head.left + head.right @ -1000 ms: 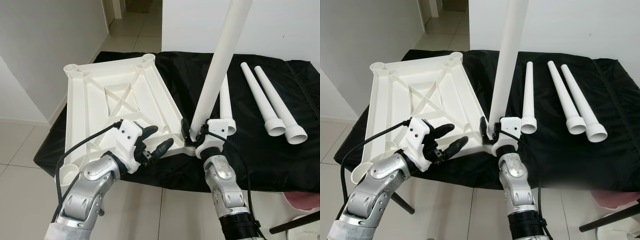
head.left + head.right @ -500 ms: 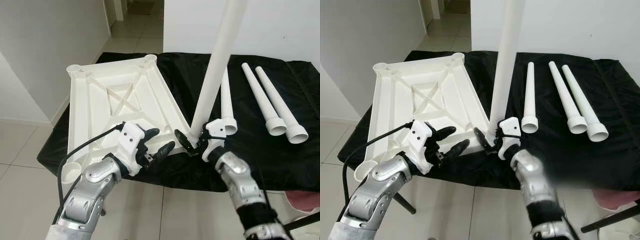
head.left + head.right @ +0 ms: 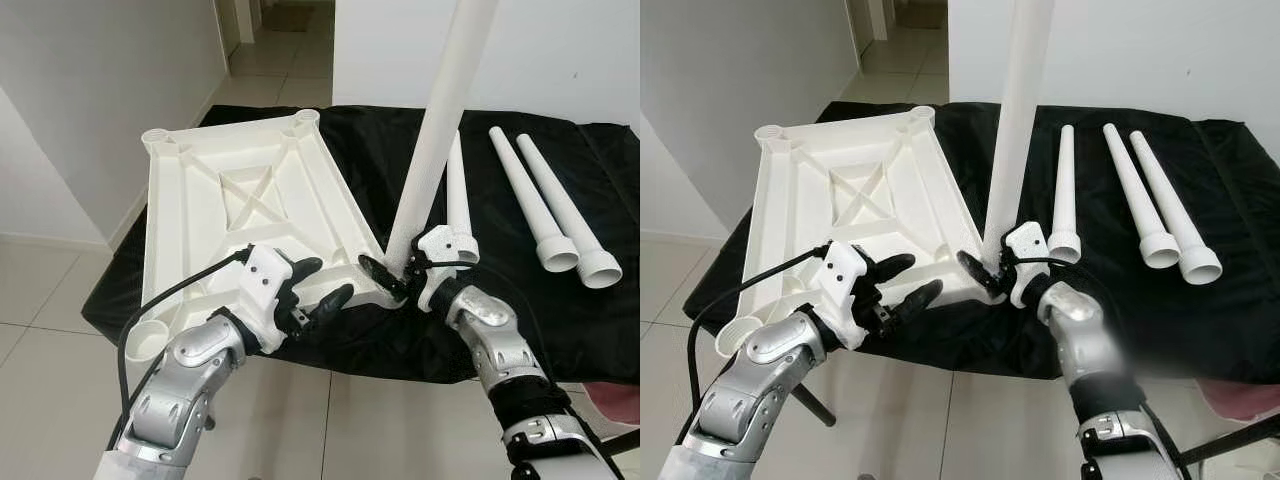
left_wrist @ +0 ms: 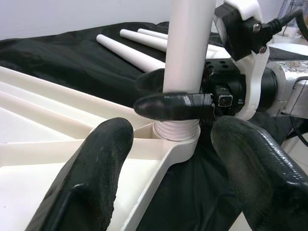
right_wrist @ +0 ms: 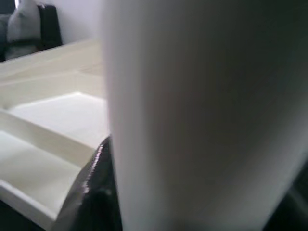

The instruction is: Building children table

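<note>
One white leg (image 3: 432, 150) stands upright in the near-right corner socket of the upturned tabletop (image 3: 240, 215), and the right gripper (image 4: 180, 96) pinches its base, likely to twist it home. Spread wide, the left gripper (image 3: 318, 285) hovers over the tabletop's near edge, holding nothing. Three spare legs (image 3: 545, 210) lie on the black-draped desk (image 3: 600, 330) toward its right edge.

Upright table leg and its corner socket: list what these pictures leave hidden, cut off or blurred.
- Upright leg: its upper end is cut off by the top edge of both eye views.
- Threaded foot of that leg: how deep it sits is hidden inside the tabletop's corner socket, left wrist view.
- Right gripper: its far finger is mostly hidden behind the leg.
- Right wrist view: the leg is a close, blurred white mass covering the socket.
</note>
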Tool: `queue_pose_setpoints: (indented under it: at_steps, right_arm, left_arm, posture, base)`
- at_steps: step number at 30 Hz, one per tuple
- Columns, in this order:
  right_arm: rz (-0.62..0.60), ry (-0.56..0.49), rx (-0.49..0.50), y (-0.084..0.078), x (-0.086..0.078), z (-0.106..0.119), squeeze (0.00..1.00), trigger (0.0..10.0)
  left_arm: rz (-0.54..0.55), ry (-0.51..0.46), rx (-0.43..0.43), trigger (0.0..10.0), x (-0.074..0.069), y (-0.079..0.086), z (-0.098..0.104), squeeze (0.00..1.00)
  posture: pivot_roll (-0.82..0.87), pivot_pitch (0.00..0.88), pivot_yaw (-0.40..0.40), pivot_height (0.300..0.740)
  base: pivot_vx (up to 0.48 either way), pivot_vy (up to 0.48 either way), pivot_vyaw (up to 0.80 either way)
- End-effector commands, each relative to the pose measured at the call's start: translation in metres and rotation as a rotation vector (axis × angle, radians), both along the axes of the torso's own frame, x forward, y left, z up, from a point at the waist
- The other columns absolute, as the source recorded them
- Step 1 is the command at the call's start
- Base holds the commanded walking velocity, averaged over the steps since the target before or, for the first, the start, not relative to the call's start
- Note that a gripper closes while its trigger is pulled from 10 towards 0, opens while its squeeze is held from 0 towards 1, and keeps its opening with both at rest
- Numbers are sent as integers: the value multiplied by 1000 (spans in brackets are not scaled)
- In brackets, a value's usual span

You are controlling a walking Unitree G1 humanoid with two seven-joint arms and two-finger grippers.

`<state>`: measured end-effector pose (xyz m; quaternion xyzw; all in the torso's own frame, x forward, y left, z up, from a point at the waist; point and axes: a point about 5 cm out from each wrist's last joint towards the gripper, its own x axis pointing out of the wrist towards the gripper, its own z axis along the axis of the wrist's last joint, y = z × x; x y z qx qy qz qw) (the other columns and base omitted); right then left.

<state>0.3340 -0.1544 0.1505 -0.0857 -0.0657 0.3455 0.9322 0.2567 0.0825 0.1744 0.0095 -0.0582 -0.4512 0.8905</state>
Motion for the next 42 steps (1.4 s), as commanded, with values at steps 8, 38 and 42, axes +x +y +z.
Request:
queue_pose_setpoints:
  at_steps: [8, 38, 42]
  right_arm:
    - [-4, 64, 0, -3, -8, -18, 0, 10000]
    - [-634, 141, 246, 49, -37, -29, 0, 10000]
    - [-637, 127, 258, 52, -39, -27, 0, 10000]
  left_arm:
    - [43, 6, 7, 10000, -2, 0, -1, 0]
    - [43, 9, 14, 10000, -2, 0, -2, 0]
    - [41, 10, 18, 10000, -2, -1, -3, 0]
  posture:
    - [-36, 55, 84, 740]
    - [-33, 58, 76, 740]
    - [-35, 57, 77, 740]
  base:
    - [0, 0, 0]
    - [0, 0, 0]
    - [0, 0, 0]
